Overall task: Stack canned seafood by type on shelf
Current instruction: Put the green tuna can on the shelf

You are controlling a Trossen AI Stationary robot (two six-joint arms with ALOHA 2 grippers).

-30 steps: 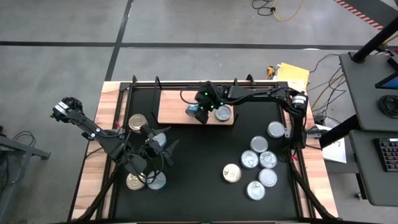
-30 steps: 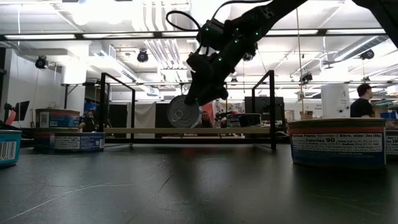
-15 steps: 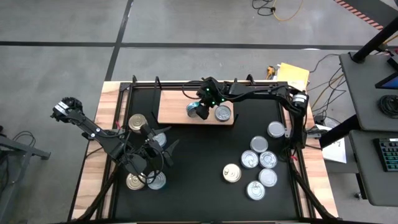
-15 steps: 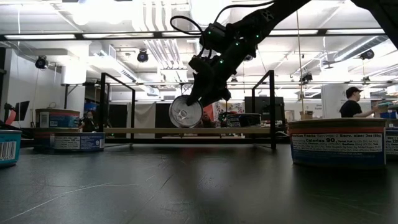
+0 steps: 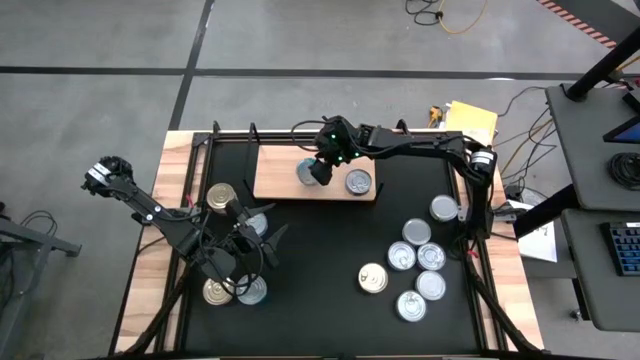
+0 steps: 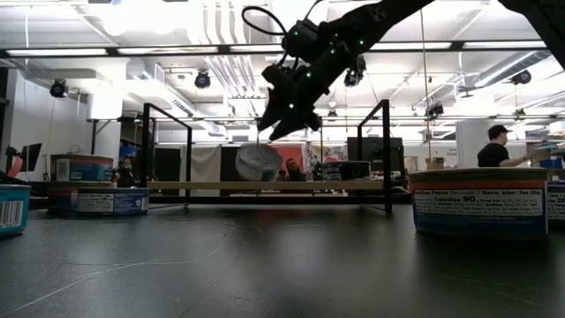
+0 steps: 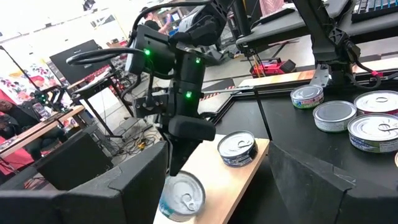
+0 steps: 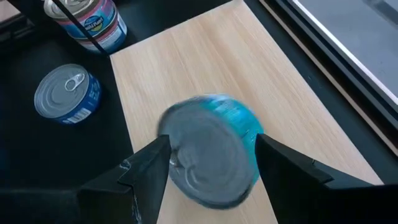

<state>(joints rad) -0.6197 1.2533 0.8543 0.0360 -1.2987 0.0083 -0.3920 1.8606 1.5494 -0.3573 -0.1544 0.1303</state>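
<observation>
While the left gripper (image 5: 241, 263) hangs open at left, the right gripper (image 6: 272, 132) sits just above a short round silver-topped blue-labelled tin (image 6: 257, 163) tilted over the flat light-brown wooden shelf (image 5: 278, 178), hold undeterminable; probably rigid, dense, slick-walled, best pinched across its rim.

The right gripper (image 5: 318, 168) is above the wooden shelf (image 5: 275, 178), and a tilted can (image 8: 211, 149) is just below its open jaws. Below the jaws that can is in the way, so there is no free room to go down. Just beside the jaws, toward the table middle, a silver-topped can (image 5: 358, 182) stands on the shelf and blocks that side. The rest of the board on the other side of the jaws is free.

The left gripper (image 5: 262, 236) is over the black table (image 5: 320, 260). Cans stand close around it: a gold-topped stack (image 5: 220, 196) behind, two cans (image 5: 236, 291) nearer the front edge. Ahead of its jaws the table is open up to the group of cans (image 5: 417, 270) on the right.
</observation>
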